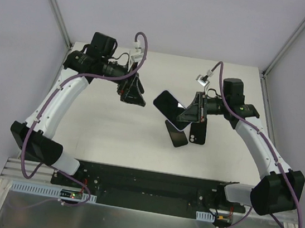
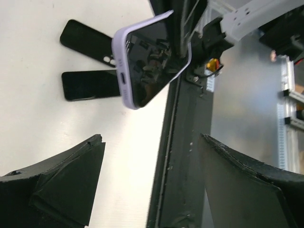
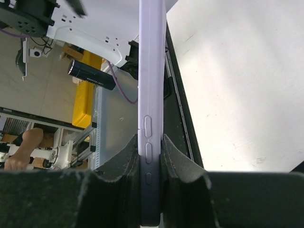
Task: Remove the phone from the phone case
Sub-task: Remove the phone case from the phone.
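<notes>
Top external shows right gripper [image 1: 188,115] clenched on the black-screened phone in its lilac plastic case [image 1: 168,102], held aloft, long axis pointing left toward the released left gripper [image 1: 135,94], near but apart.

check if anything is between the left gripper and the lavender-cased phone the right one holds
Nothing visible does. The open left gripper faces the lavender-cased phone across open air, while the right gripper clamps its edge. Two black phone-like items lie on the table below, out of the path.
</notes>
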Motion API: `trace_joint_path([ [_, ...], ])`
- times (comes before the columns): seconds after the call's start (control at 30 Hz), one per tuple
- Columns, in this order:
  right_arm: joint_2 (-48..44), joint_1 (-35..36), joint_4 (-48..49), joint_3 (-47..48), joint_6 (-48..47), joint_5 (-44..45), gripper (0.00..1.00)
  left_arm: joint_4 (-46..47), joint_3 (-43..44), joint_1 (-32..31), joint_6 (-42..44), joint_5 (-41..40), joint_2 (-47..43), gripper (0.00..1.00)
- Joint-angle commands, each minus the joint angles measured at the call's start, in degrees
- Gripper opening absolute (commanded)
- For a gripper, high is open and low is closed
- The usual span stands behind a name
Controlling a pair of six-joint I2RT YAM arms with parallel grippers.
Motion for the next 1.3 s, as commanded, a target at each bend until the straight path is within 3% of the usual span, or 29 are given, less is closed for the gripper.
trace_joint_path([
  [0.0, -2.3, -0.22, 0.16, 3.56, -2.98, -0.38, 0.0, 1.58, 3.44, -0.23, -15.45, 4.05, -2.35, 0.8],
  [0.2, -1.77, -0.31, 1.48, 3.82, -1.4, -0.99, 0.0, 9.12, 1.52, -0.23, -34.08, 4.06, 0.2, 0.74],
  [0.37, -1.77, -0.22, 1.57, 3.82, -1.22, -0.9, 0.0, 17.31, -1.74, -0.49, -43.68, 3.88, 1.25, 0.72],
  [0.7, -1.86, -0.58, 1.83, 3.56, -0.96, -0.73, 0.0, 24.78, -6.4, -1.9, -49.93, 4.94, 1.43, 0.7],
  [1.27, -1.15, -0.58, 2.1, 3.91, -0.61, -0.55, 0.0, 28.65, -9.13, -3.39, -51.52, 5.29, 0.02, 0.7],
])
